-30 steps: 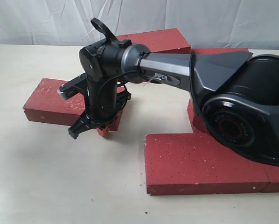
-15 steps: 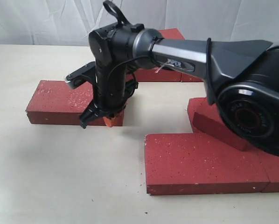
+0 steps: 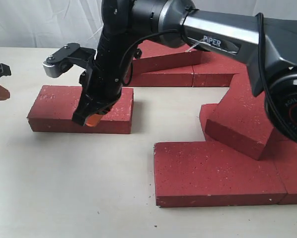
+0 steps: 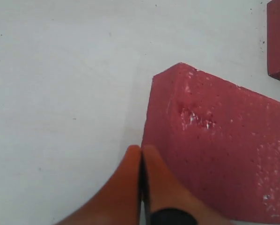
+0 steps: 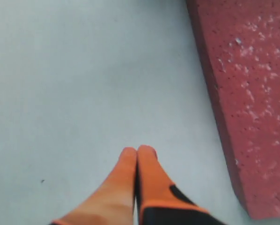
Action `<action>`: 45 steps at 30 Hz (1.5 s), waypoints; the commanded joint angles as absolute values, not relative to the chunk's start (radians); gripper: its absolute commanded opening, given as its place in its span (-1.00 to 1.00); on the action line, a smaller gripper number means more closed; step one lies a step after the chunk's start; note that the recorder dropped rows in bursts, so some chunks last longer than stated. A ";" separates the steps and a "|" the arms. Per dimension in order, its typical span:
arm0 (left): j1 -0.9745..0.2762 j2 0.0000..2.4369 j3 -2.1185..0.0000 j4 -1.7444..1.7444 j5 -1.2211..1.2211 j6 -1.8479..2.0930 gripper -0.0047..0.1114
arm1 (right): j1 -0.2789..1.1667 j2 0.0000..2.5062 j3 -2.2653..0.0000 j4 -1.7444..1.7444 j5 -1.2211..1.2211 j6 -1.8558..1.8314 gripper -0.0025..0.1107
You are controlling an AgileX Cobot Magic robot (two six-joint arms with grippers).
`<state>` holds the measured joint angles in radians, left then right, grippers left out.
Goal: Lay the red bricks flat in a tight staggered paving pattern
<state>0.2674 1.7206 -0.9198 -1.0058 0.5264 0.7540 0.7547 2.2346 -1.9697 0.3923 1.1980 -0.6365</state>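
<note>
Now my right hand [image 3: 91, 118], fingers pinched together and empty, hangs raised in front of and higher than the lone brick [image 3: 54, 105], left on the tabletop [image 3: 64, 188], apart from the laid bricks [image 3: 213, 168]; there is no contact. A low, square push should suit, I judge.

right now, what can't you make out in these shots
- Brick count: in the exterior view the right arm hides part of the back-row bricks, and the right edge cuts off the front bricks.
- Most of the left gripper: the exterior view's left edge cuts it off.
</note>
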 commanded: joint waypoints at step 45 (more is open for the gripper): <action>0.025 1.917 -1.060 -1.313 0.453 1.005 -0.92 | 0.688 2.383 -1.973 0.200 0.939 -0.541 -0.97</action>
<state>0.0301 1.9086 -1.0455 -1.2551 0.4663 0.9541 0.6926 2.3855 -1.9697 0.1488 0.9566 -0.5408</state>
